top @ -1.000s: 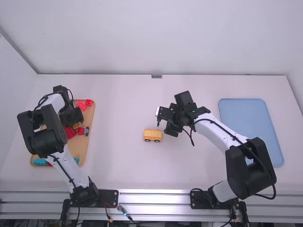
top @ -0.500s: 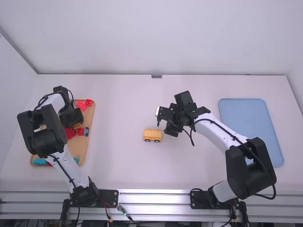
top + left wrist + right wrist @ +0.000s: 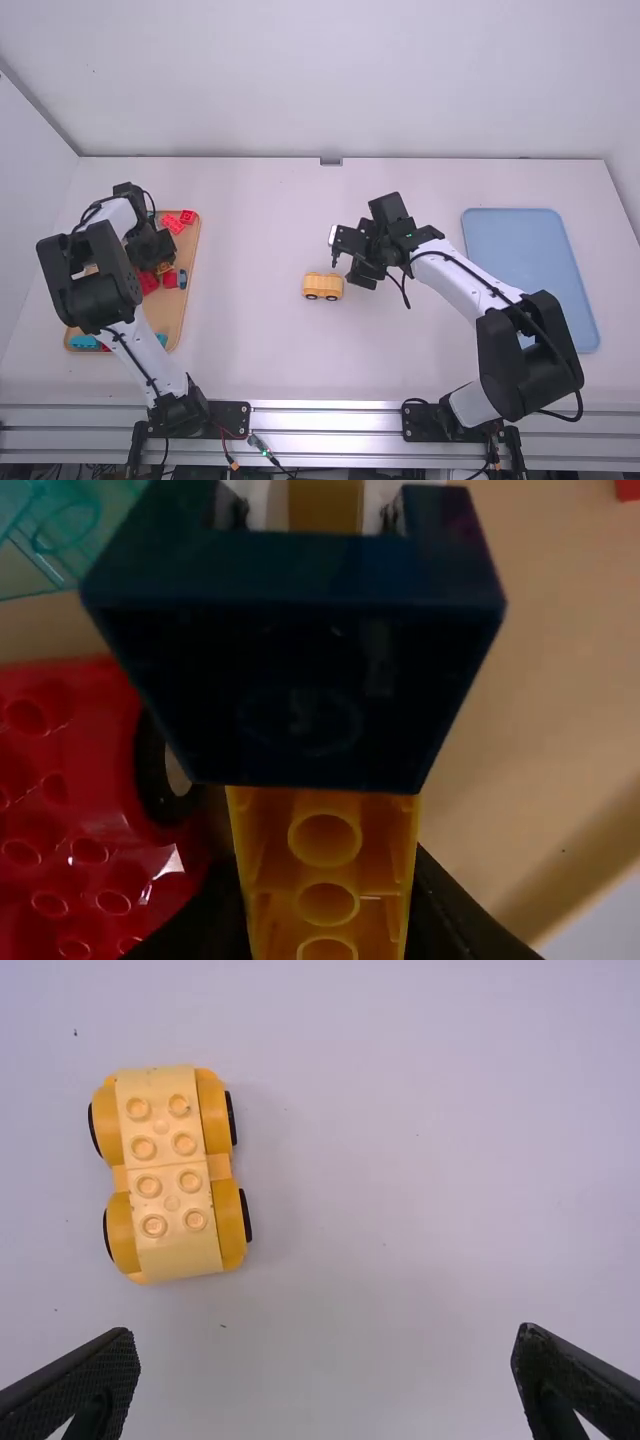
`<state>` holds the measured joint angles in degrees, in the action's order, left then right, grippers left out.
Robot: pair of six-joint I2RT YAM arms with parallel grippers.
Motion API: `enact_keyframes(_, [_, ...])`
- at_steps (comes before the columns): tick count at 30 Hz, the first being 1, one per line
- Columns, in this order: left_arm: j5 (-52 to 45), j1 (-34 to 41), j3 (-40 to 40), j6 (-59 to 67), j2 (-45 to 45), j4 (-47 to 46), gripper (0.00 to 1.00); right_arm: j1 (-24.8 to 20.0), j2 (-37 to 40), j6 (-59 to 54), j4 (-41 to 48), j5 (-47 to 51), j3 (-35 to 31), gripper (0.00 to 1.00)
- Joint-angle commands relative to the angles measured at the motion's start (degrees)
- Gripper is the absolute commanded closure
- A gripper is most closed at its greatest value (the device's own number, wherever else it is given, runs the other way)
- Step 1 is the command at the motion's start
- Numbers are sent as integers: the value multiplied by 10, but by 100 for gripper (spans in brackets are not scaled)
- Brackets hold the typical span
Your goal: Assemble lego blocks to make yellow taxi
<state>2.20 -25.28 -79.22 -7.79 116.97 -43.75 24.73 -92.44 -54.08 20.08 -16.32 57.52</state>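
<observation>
High view, left gripper [image 3: 150, 246]: over tan tray [image 3: 176, 312], near red blocks [image 3: 172, 224];
High view, right gripper [image 3: 350, 257]: beside yellow car [image 3: 323, 287] on table [image 3: 260, 340];
Left wrist view: fingers [image 3: 445, 915] clamped on yellow block [image 3: 325, 875];
Right wrist view: fingers [image 3: 85, 1385] spread wide; holding nothing.

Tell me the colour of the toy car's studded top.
Pale yellow; the studded top shows best in the right wrist view.

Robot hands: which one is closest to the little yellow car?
The right gripper, just beside the yellow car; the left gripper is farther off, at the tan tray.
</observation>
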Motion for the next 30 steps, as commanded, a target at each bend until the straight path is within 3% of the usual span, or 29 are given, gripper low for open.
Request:
enact_keyframes(1, [2,2,7,-3,3,-6,67,0,10,2,1,-3,7,1])
enact_keyframes(16, [-2,3,-43,-8,2,-37,80,0,10,2,-2,-3,6,1])
enact_keyframes(23, [-2,3,-63,-8,2,-53,69,0,9,2,-1,-3,7,1])
enact_keyframes(30, [-1,3,-33,-8,2,-27,66,0,9,2,-1,-3,6,1])
